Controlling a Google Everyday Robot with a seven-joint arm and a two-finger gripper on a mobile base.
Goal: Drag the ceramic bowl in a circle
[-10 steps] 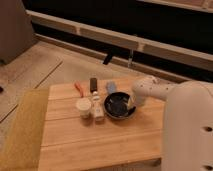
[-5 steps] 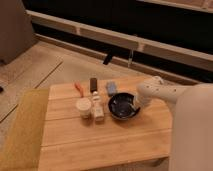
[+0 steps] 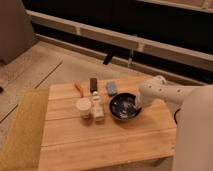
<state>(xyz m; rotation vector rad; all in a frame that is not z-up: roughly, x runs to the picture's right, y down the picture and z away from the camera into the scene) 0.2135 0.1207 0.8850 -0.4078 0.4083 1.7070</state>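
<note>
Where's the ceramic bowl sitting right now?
In the camera view the ceramic bowl sits right of centre on the wooden table, beside the small bottle, with the gripper at its right rim.

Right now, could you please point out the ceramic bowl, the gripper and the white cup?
ceramic bowl (image 3: 121, 107), camera view, inner floor.
gripper (image 3: 135, 104), camera view, tip at bowl's right rim.
white cup (image 3: 83, 106), camera view, top.

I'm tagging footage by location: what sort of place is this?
Probably an indoor lounge or break area: a low wooden table on speckled flooring, with a long ledge along a dark wall. The gripper is shut on the ceramic bowl at its rim.
</note>
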